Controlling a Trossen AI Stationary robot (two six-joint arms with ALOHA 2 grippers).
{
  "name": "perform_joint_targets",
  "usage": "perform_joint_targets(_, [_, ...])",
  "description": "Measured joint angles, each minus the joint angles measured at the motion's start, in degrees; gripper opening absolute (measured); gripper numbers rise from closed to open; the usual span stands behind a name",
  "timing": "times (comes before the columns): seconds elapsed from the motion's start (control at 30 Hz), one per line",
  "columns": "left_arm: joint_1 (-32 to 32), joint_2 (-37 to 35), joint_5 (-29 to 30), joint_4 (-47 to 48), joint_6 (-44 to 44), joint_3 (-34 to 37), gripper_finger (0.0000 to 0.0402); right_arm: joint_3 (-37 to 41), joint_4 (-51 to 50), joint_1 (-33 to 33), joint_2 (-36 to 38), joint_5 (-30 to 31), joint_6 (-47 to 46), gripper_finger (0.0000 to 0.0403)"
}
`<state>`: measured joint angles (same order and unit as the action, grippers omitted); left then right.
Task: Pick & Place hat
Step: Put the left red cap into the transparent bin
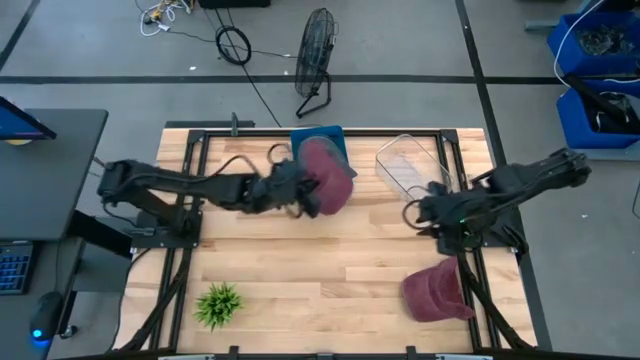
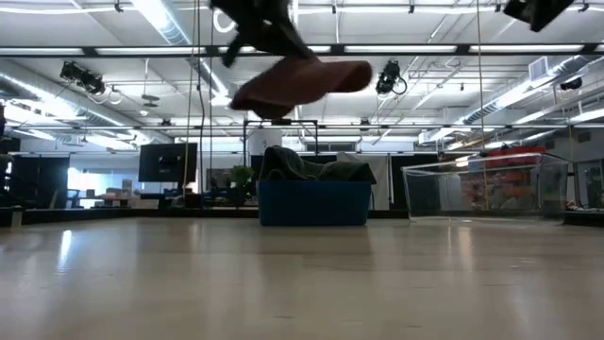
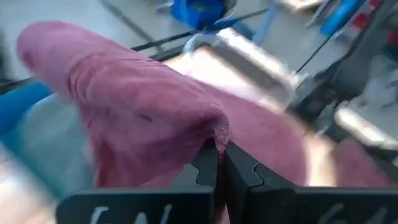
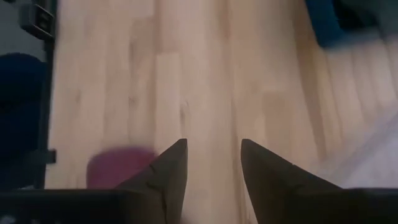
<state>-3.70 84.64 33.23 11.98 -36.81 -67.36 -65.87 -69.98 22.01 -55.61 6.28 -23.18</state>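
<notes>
A maroon hat hangs from my left gripper above the table's far middle, beside the blue bin; in the low view the hat floats high over the bin. The left wrist view fills with its maroon cloth. A second maroon hat lies flat on the table near the right front corner. My right gripper hovers open over the right side, its fingers above bare wood, touching nothing. My left gripper pinches the hat's edge between its two shut fingers, the cloth bunched into a fold there. It comes level from the table's left. The hat is lifted clear of the table and droops sideways beyond the fingertips.
A clear plastic bin stands at the far right, next to the blue bin holding dark cloth. A small green plant sits near the front left. Bare wood spans the table's middle and front.
</notes>
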Motion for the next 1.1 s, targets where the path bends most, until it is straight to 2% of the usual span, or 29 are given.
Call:
perform_joint_targets(0.13, [4.8,6.5,-7.0,-8.4,5.5,-3.6,0.0009,0.0,-5.8,0.9,3.5,1.0,-5.5,0.0152])
perform_joint_targets(0.3, [8.9,16.0,-14.6,-16.1,13.4,-12.1,0.0008,0.0,-9.2,1.1,4.4,4.0,-9.2,0.0152])
perform_joint_targets(0.6, [13.4,36.3,-19.0,-16.6,22.6,-34.9,0.0006,0.0,-8.0,1.1,4.2,6.7,-9.2,0.0152])
perform_joint_targets(0.87, [14.3,52.5,-19.5,-19.9,27.5,-55.5,0.0011,0.0,-8.1,1.1,4.2,11.2,-9.3,0.0152])
perform_joint_targets(1.1, [13.7,61.7,-19.6,-20.6,27.2,-63.5,0.0010,0.0,-8.3,1.1,4.2,12.3,-8.8,0.0152])
